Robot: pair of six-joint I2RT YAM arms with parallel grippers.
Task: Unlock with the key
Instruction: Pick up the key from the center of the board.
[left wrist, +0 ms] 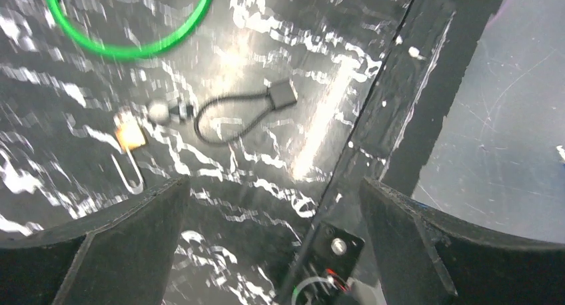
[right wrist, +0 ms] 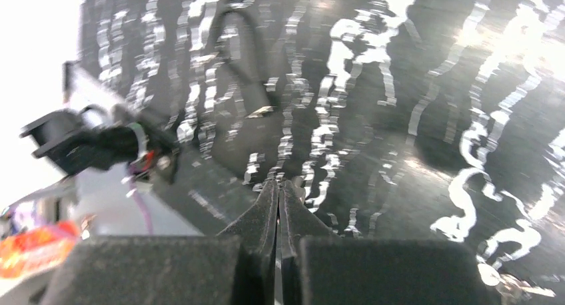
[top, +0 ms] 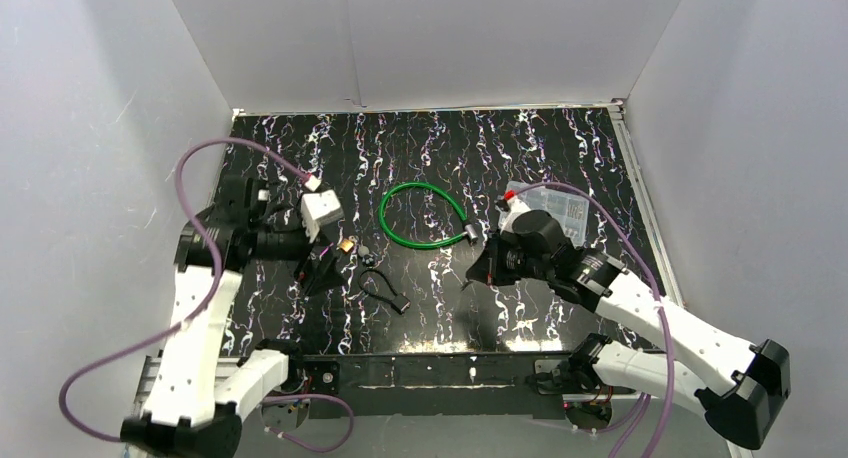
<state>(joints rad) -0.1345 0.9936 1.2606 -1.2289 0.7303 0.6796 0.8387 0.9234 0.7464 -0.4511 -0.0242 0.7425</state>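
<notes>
Padlock (left wrist: 130,137) lies near the wide-spread left end effector (left wrist: 273,185); right end effector (right wrist: 280,186) clenched on a small key.

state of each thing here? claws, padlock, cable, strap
left claw, open, empty
right claw, shut, a small key held at its fingertips
padlock, lying on the table, locked or not unclear
green cable, looped on the table
black strap, lying loose beside the padlock

We see a green cable bent into an open loop (top: 382,218) (left wrist: 133,52) lying near the middle of the black, white-veined tabletop (top: 560,148), a little towards its far edge. A clear plastic box (top: 572,214) sits by the right edge. White panels (top: 450,38) wall three sides.
</notes>
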